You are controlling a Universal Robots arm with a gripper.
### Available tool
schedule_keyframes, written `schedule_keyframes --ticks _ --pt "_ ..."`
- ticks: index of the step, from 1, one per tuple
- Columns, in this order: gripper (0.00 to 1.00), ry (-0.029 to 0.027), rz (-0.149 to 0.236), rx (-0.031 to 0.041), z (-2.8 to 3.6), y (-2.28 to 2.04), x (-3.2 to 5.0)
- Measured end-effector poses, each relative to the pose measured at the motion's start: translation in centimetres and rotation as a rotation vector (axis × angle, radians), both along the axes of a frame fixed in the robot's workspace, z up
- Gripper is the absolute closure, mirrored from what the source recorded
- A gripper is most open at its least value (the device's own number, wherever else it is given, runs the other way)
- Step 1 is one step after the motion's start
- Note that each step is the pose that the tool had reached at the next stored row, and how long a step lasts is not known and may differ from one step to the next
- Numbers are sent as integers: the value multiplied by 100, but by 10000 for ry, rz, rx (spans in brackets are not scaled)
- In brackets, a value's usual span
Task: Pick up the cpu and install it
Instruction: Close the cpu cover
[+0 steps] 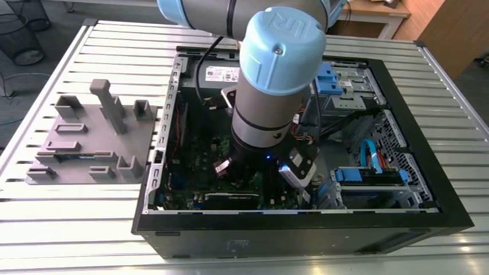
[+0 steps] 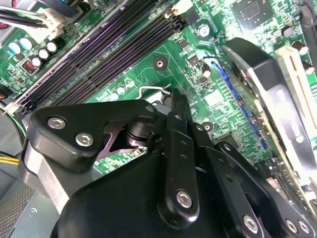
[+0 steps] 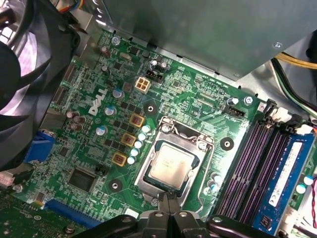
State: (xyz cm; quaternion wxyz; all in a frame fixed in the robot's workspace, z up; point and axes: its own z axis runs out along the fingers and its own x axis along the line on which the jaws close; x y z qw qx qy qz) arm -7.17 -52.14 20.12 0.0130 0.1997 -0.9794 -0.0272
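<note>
Workshop: slatted metal bench [image 1: 77, 229], opened computer case [image 1: 306, 229]

An open black computer case [image 1: 306, 229] lies on a slatted metal table [image 1: 68, 229], its green motherboard [image 3: 198, 94] exposed, with dark memory slots [image 3: 250, 158] beside a blue memory module [image 3: 286, 173]. At the exterior view's left sits a grey fixture plate [image 1: 91, 140]; a wire wastebasket [image 1: 23, 34] stands upper left

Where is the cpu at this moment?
In the first wrist view, the cpu sits in the silver-framed socket on the green motherboard, between the capacitors and the purple memory slots.
</note>
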Motion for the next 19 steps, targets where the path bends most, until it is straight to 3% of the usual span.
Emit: schedule_keyframes --ticks 9,19 --pt "89 -1 -1 2 112 10 0" --pt "89 -1 -1 2 193 61 0"
